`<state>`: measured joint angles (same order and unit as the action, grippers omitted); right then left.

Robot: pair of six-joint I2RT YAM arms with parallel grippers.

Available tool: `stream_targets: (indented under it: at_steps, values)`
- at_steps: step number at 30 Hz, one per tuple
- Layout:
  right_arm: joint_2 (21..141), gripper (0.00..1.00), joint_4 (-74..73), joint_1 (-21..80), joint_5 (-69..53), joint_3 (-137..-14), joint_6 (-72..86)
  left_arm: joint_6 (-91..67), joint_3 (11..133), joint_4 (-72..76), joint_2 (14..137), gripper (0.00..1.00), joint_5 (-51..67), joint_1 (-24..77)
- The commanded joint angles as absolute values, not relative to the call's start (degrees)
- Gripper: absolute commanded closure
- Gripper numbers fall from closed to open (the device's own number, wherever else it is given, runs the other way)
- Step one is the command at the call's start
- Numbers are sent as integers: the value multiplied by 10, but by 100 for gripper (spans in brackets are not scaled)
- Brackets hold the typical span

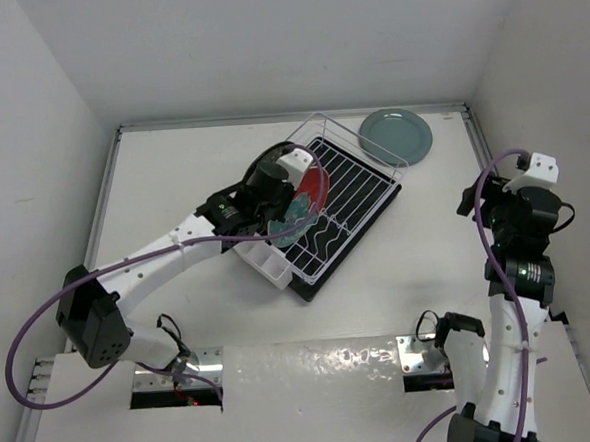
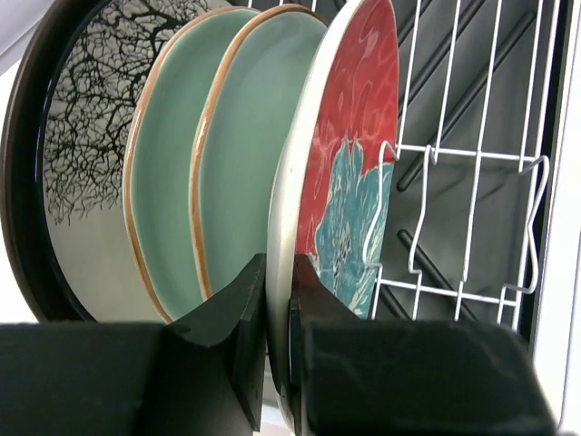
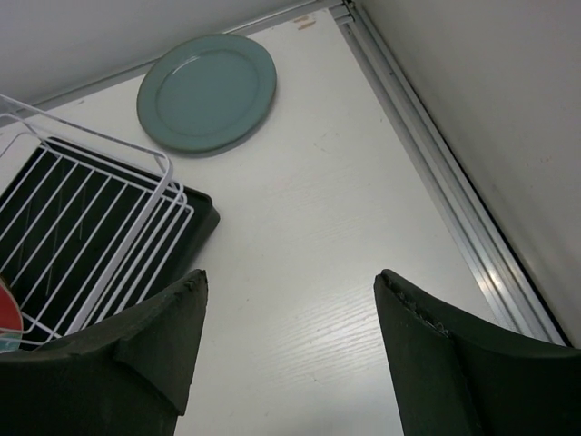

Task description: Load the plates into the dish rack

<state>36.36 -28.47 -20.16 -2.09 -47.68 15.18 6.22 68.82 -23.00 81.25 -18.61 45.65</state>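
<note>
Left wrist view: the left tool (image 2: 279, 309) is closed on the lower rim of the red plate (image 2: 349, 163), one finger on each face. The plate stands upright in the dish rack (image 2: 472, 154). Just beside it stand two green plates (image 2: 168, 182) and a cream plate (image 2: 91, 154) with a dark rim. The rack sits mid-worktop (image 1: 172, 178). A grey-teal plate (image 1: 396, 137) lies flat on the worktop just beyond the rack's far right corner. The right tool (image 3: 289, 318) hangs wide open and holds nothing, over bare worktop to the right of the rack.
</note>
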Motion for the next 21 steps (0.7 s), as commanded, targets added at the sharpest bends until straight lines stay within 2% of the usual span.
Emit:
stream_targets:
  at_steps: [1, 4, 5, 7, 10, 16, 21]
  values:
    - [374, 28, -279, -205, -31, -452, 175, 49, 674, -145, 778, 100, -170, 455]
    - [378, 29, -279, -205, -31, -433, 192, 51, 668, -127, 778, 85, -178, 455]
    - [379, 29, -278, -204, -36, -431, 199, 54, 669, -124, 778, 74, -184, 454]
    - [384, 30, -277, -205, -41, -421, 206, 70, 674, -119, 779, 59, -189, 455]
    - [395, 31, -275, -205, -49, -410, 212, 85, 686, -124, 780, 51, -195, 454]
    - [421, 30, -209, -205, -102, -376, 258, 130, 714, -113, 772, 47, -210, 454]
    - [530, 31, -123, -204, -117, -398, 319, 184, 767, -81, 761, 37, -236, 454]
